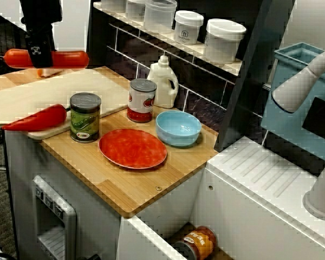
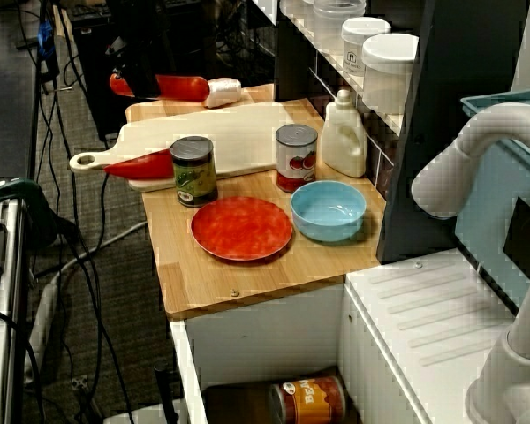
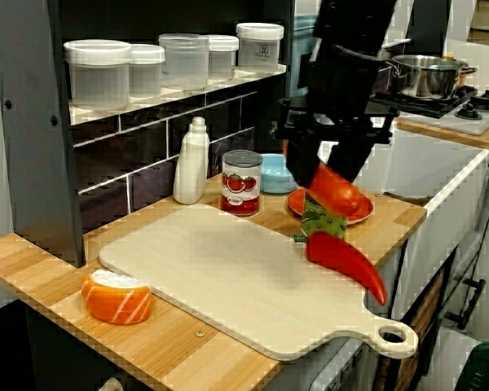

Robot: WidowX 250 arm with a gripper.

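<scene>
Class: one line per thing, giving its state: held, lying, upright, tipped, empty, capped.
gripper: shut on red sausage
red sausage: held in the air
red pepper: lying on cutting board
green can: upright, sealed
tomato can: upright, sealed
red plate: empty
blue bowl: empty
white bottle: upright, capped
orange can: on its side

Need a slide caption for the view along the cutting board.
Black gripper holds a red sausage above the pale wooden cutting board and a red pepper.

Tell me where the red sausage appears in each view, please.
Close front view: sausage top left, in the pincer.
Wide view with floor: sausage top left, past the board.
Board-end view: sausage right of centre, end-on, above the pepper.
Shared landmark: tomato can beside the white bottle.
</scene>
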